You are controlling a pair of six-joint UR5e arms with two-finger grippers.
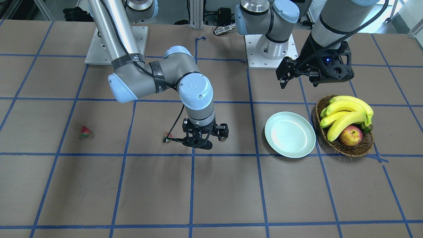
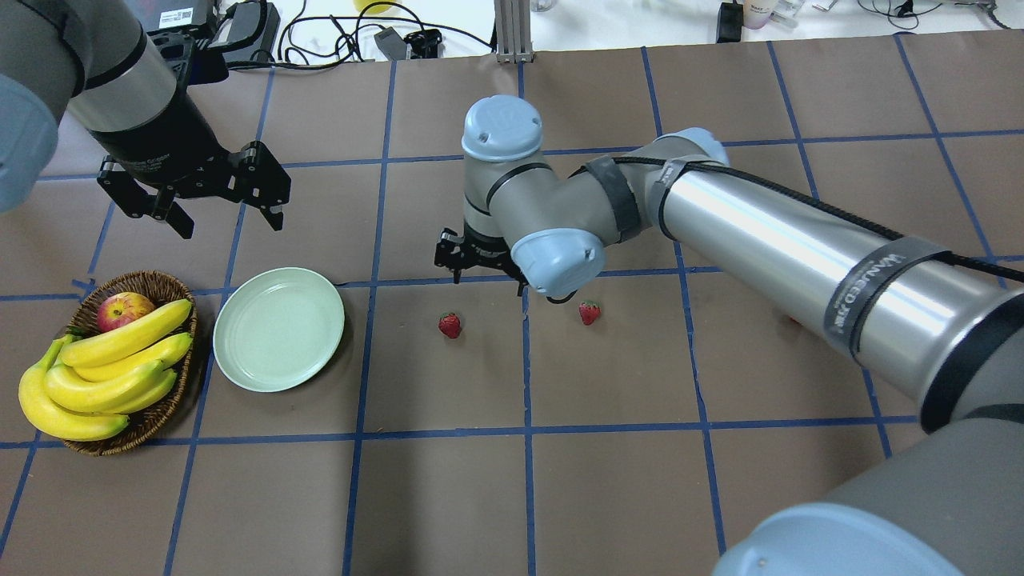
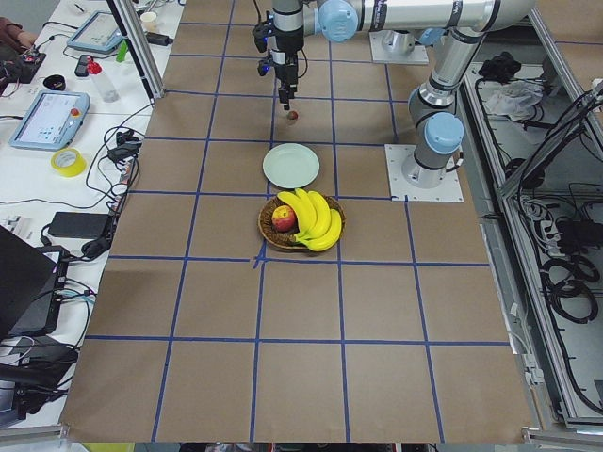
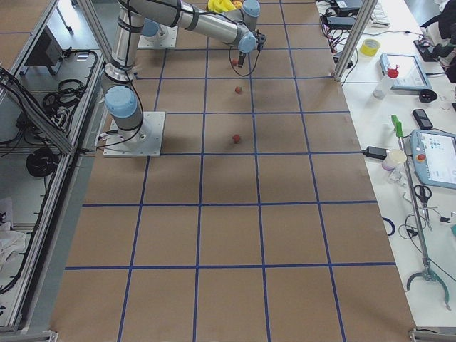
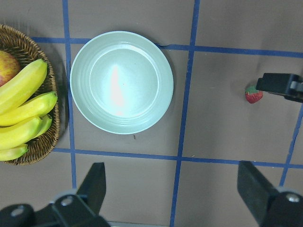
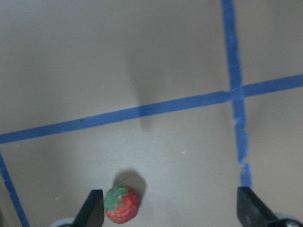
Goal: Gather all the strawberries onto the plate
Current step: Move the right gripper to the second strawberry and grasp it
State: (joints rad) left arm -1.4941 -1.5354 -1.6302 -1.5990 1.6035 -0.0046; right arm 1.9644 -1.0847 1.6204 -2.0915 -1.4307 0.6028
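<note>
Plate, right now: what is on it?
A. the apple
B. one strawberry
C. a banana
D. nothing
D: the plate is bare in the left wrist view, and the nearest strawberry lies on the table, well apart from its rim.

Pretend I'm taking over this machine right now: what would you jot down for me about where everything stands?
Left gripper: open, empty, raised near the plate.
Right gripper: open, over the near strawberry, the one closest to the plate. The berry sits on the table below the gripper, not gripped.
Middle strawberry and far strawberry: lying on the table, further out on the right arm's side.
Done: nothing yet; the plate is empty.
Left: all three strawberries go into the plate.
</note>
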